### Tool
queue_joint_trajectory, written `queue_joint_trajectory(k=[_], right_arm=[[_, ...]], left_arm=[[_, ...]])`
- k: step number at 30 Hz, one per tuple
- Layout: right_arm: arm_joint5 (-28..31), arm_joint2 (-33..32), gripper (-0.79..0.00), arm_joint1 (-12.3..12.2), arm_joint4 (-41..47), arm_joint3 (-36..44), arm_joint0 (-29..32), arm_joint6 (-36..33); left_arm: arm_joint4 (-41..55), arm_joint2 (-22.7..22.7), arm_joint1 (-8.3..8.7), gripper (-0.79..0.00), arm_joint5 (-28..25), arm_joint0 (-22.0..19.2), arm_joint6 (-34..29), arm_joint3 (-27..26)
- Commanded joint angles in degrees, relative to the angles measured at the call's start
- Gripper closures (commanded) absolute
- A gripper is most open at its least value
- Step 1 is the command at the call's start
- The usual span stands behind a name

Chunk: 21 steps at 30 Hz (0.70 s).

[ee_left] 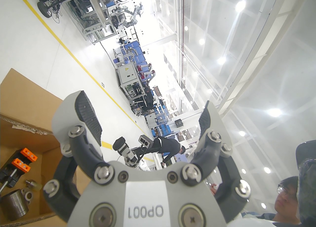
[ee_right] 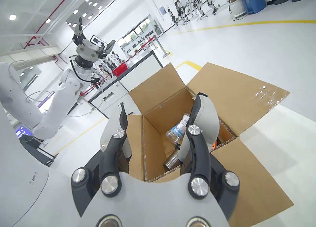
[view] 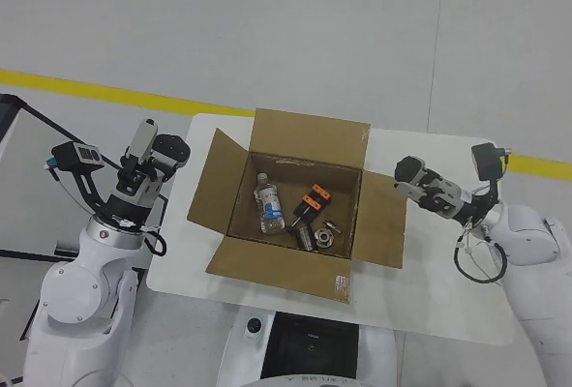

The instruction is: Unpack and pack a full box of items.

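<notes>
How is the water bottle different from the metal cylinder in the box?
The water bottle is clear plastic with a label; the metal cylinder is dark, shiny and bare. The water bottle is long and slim; the metal cylinder is short and stubby. Both rest on the floor of the open cardboard box.

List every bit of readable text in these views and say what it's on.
"OP001": white label at the base of the left gripper, upside down in its wrist view.
"NFC": grey housing behind the right gripper.
Too small to read: the water bottle label and the sticker on the box flap.
</notes>
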<state>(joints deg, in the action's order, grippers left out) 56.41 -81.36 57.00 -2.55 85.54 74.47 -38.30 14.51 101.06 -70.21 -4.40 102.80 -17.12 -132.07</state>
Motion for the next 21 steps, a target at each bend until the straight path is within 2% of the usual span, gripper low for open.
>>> queue_joint_trajectory(k=[1, 2, 3, 4, 6, 8, 11, 15, 18, 19, 20, 21], right_arm=[[0.03, 0.0, -0.459, 0.0, 0.02, 0.0, 0.01, -0.04], [0.03, 0.0, -0.459, 0.0, 0.02, 0.0, 0.01, -0.04], [-0.09, 0.61, -0.785, 0.04, 0.35, 0.65, 0.19, -0.18], [-1.12, 2.21, -0.782, 0.25, 3.9, 1.31, 0.52, 0.59], [-3.41, 2.91, -0.665, 0.24, 10.64, 0.93, 0.14, 0.79], [-5.83, 2.67, -0.6, 0.09, 18.12, -0.44, 1.09, 0.86], [-11.8, 1.51, -0.603, -0.39, 32.5, -0.79, 3.09, -2.68], [-25.14, -1.84, -0.573, -1.36, 45.46, -2.75, 4.31, -11.45], [-33.41, -3.78, -0.579, -2.03, 47.42, -5.79, 4.05, -17.26], [-35.08, -3.92, -0.606, -2.12, 48.07, -6.38, 4.56, -18.87], [-36.3, -4.2, -0.73, -2.29, 47.3, -6.98, 4.59, -20.5], [-34.87, -4.9, -0.785, -2.57, 44.06, -7.21, 4.68, -21.73]], left_arm=[[0.0, 0.0, 0.0, -0.785, 0.0, 0.0, 0.0, 0.0], [0.0, 0.0, 0.0, -0.785, 0.0, 0.0, 0.0, 0.0], [0.0, 0.0, 0.0, -0.785, 0.0, 0.0, 0.0, 0.0], [0.0, 0.0, 0.0, -0.785, 0.0, 0.0, 0.0, 0.0], [0.0, 0.0, 0.0, -0.785, 0.0, 0.0, 0.0, 0.0], [0.0, 0.0, 0.0, -0.785, 0.0, 0.0, 0.0, 0.0], [0.0, 0.0, 0.0, -0.785, 0.0, 0.0, 0.0, 0.0], [0.0, 0.0, 0.0, -0.785, 0.0, 0.0, 0.0, 0.0], [0.0, 0.0, 0.0, -0.785, 0.0, 0.0, 0.0, 0.0], [0.0, 0.0, 0.0, -0.785, 0.0, 0.0, 0.0, 0.0], [0.0, 0.0, 0.0, -0.785, 0.0, 0.0, 0.0, 0.0], [0.0, 0.0, 0.0, -0.785, 0.0, 0.0, 0.0, 0.0]])
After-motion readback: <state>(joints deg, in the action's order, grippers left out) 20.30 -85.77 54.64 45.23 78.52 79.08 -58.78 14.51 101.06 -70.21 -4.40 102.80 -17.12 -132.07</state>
